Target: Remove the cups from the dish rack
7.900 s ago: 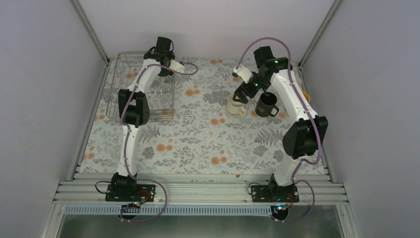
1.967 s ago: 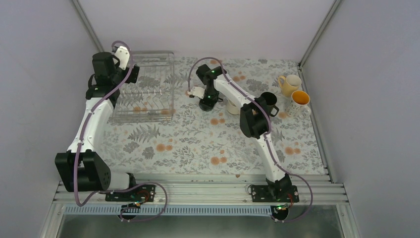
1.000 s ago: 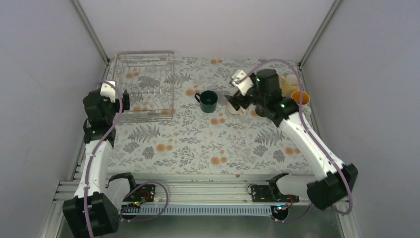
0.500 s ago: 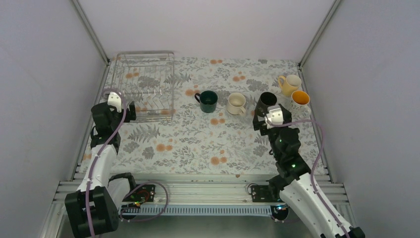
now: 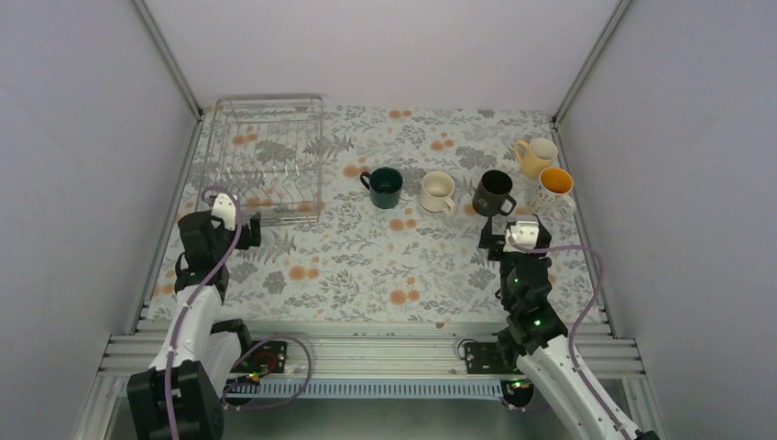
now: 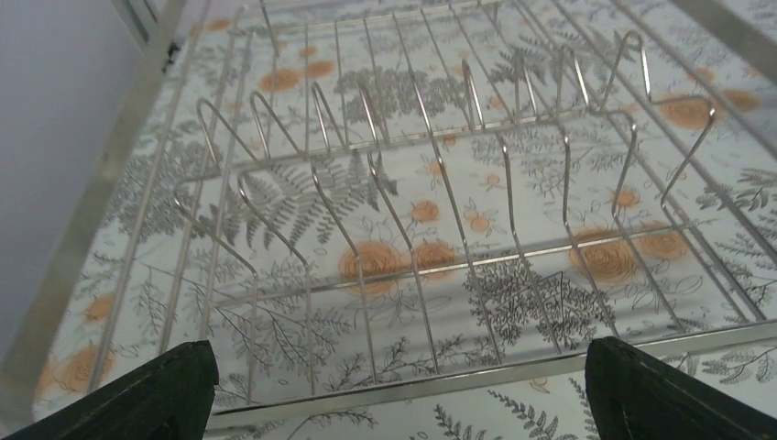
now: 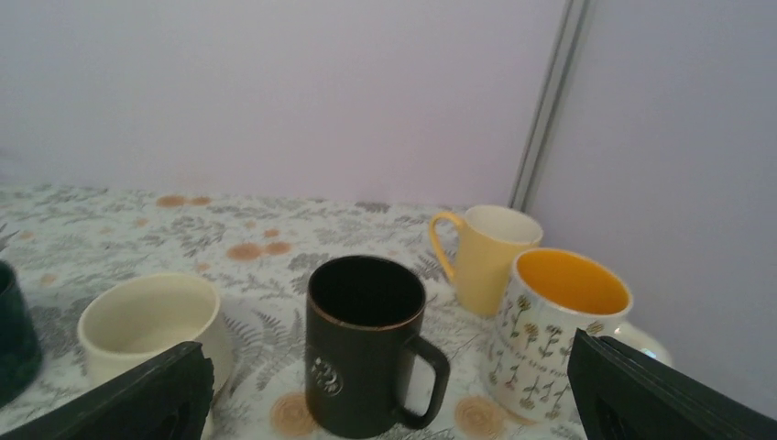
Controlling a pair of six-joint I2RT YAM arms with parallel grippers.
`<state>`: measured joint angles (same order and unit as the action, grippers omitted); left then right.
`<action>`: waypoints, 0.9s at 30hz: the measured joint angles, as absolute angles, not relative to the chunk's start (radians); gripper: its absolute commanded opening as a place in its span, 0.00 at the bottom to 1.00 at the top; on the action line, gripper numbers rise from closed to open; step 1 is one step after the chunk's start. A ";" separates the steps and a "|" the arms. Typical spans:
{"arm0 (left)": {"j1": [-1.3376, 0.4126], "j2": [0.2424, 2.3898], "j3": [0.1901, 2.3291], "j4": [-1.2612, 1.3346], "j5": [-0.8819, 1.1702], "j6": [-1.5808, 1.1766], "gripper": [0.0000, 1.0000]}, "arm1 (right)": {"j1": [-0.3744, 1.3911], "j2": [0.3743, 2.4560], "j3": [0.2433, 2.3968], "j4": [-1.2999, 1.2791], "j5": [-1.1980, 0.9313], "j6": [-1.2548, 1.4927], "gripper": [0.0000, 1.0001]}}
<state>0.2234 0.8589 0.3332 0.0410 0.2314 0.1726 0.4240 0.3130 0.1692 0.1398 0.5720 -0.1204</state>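
Observation:
The dish rack [image 5: 266, 156] stands at the far left with no cups on its tines; its front rail [image 6: 440, 379] fills the left wrist view. All the cups stand upright on the table in a row: dark green [image 5: 385, 187], cream-beige [image 5: 438, 192], black [image 5: 493, 192], pale yellow [image 5: 533, 156], and white with an orange inside [image 5: 554, 186]. My left gripper [image 5: 240, 229] [image 6: 394, 348] hangs open just in front of the rack. Facing the black cup [image 7: 362, 348] from a short way back, my right gripper [image 5: 511, 231] [image 7: 385, 353] is open and holds nothing.
A floral cloth [image 5: 366, 266] covers the table. Grey walls with metal corner posts [image 5: 586, 64] close in the left, back and right sides. The arms' metal base rail [image 5: 366, 353] runs along the near edge.
Both arms have drawn back toward the near edge. The right gripper has backed away from the black cup, the left away from the rack. The cups have not moved in the last second.

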 measured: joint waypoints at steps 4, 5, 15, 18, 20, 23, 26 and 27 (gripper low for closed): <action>0.223 0.801 0.328 0.051 0.234 0.173 1.00 | 0.424 0.313 0.156 0.096 0.513 -0.079 1.00; 0.223 0.794 0.328 0.052 0.234 0.173 1.00 | 0.424 0.308 0.146 0.093 0.507 -0.070 1.00; 0.223 0.698 0.295 0.051 0.245 0.176 1.00 | 0.424 0.288 0.051 0.097 0.480 -0.030 1.00; 0.223 0.662 0.283 0.051 0.248 0.178 1.00 | 0.424 0.302 0.039 0.097 0.461 -0.028 1.00; 0.223 0.644 0.276 0.051 0.248 0.179 0.95 | 0.424 0.302 0.038 0.097 0.455 -0.027 1.00; 0.223 0.627 0.271 0.049 0.249 0.181 0.90 | 0.424 0.298 0.038 0.101 0.453 -0.025 1.00; 0.223 0.591 0.260 0.047 0.250 0.183 0.90 | 0.424 0.292 0.038 0.104 0.453 -0.024 1.00; 0.223 0.567 0.255 0.043 0.252 0.184 0.91 | 0.424 0.290 0.038 0.104 0.453 -0.024 1.00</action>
